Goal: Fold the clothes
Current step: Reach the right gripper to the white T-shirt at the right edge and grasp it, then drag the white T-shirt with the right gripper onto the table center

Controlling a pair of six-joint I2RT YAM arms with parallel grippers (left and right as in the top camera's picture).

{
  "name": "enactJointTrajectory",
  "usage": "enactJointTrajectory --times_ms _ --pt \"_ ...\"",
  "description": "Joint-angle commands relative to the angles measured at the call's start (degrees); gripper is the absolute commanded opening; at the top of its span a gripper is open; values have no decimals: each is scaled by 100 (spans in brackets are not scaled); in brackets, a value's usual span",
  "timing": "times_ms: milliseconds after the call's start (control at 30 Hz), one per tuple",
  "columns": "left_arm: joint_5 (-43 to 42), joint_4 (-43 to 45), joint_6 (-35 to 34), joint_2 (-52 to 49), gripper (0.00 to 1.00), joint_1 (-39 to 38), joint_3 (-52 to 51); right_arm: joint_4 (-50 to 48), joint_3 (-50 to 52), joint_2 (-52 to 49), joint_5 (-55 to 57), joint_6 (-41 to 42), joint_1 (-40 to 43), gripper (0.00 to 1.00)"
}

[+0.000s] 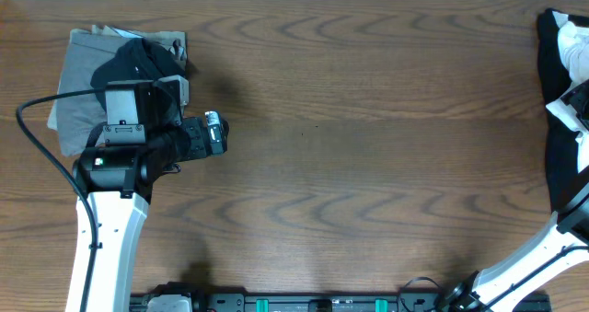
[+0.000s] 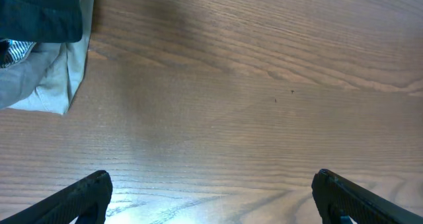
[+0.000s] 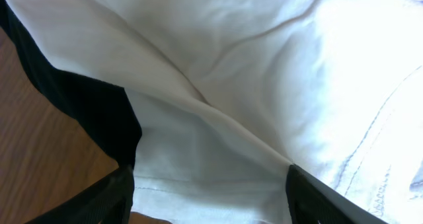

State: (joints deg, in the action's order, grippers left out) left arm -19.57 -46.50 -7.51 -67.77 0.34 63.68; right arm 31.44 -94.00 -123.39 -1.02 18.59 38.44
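**Task status: one stack folded, one pile outstanding**

1. Folded stack. A grey-olive garment (image 1: 78, 73) lay at the far-left corner of the worktop (image 1: 368, 146), squared into a compact rectangle. A black garment (image 1: 138, 63) rested on top of it. Both appeared to be finished items, although the left arm hid part of the stack in the overhead view.

2. Left end effector (image 2: 211, 184). The fingers stood wide apart with nothing between them, over bare wood just beside the stack. In the left wrist view only corners of the grey-olive and black garments showed at the upper left, clear of both fingers. The unit was judged released and idle.

3. Unfolded pile. At the right edge of the worktop a white garment (image 1: 575, 54) lay bunched on a dark garment (image 1: 557, 146). Neither had been spread flat. The pile ran out of the overhead view, so its full extent could not be told.

4. Right end effector (image 3: 208, 184). The fingers were partly open, directly over creased white cloth, with dark fabric showing at the left of the right wrist view. No cloth was pinched between them. Whether the fingertips touched the cloth could not be told.

5. Remaining work. The centre of the worktop carried nothing. By judgement, the white garment had yet to be drawn there, flattened and folded, and the dark garment after it.
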Motion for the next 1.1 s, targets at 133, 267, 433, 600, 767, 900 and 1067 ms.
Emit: enactJointTrajectory --times_ms 133,267,433,600,767,900,1067 --pt "-76 -15 -11 -28 98 35 96 -149 -85 -109 -151 -907 57 81" --pt "-76 -15 -11 -28 98 35 96 -142 -81 -111 -352 -949 146 83" --pt "-76 -2 -11 -28 98 35 96 -76 -59 -122 -354 -946 188 73" --pt "-81 44 -35 -28 98 35 96 -111 111 -205 -63 -922 173 63" --pt "-83 4 -33 -28 98 33 96 -101 111 -315 -31 -920 186 37" --pt "-83 4 -33 -28 98 33 96 -94 111 -315 -52 -896 186 27" --pt "-83 2 -33 -28 98 33 96 13 111 -293 -142 -896 188 1"
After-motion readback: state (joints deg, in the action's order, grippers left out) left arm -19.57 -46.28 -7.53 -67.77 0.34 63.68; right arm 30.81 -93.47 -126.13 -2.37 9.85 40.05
